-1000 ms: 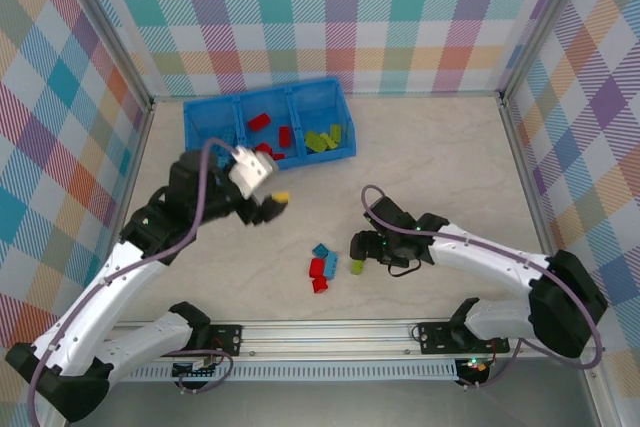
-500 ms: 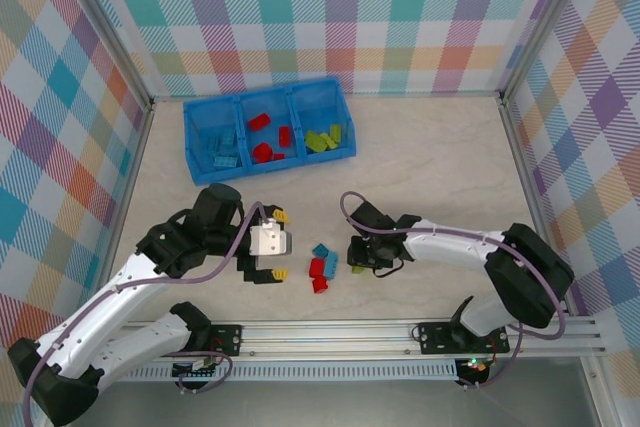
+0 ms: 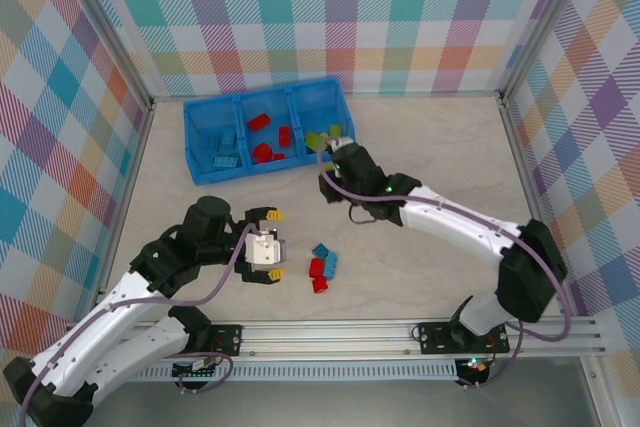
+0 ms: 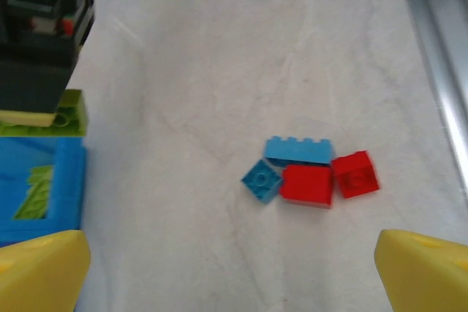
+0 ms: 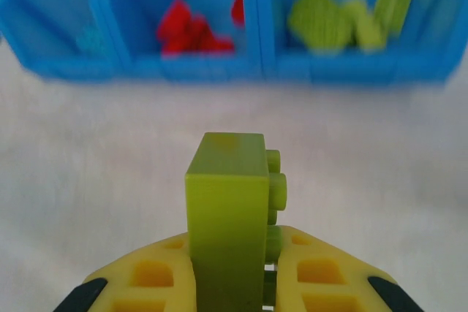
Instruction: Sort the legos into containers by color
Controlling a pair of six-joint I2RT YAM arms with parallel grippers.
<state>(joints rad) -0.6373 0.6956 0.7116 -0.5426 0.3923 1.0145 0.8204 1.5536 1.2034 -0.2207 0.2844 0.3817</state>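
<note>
Four loose legos [image 4: 307, 184], two red and two blue, lie close together near the table's [image 4: 219, 49] near edge, beside the spread left gripper [image 4: 230, 275]. Close before the tray's [image 5: 344, 71] green compartment, the right gripper [image 5: 230, 283] pinches a lime brick [image 5: 225, 202].

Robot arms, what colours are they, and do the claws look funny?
The left arm and right arm have smooth white shells with black joints. A thin purple cable loops along each. The left claw and right claw have chunky yellow fingers.
</note>
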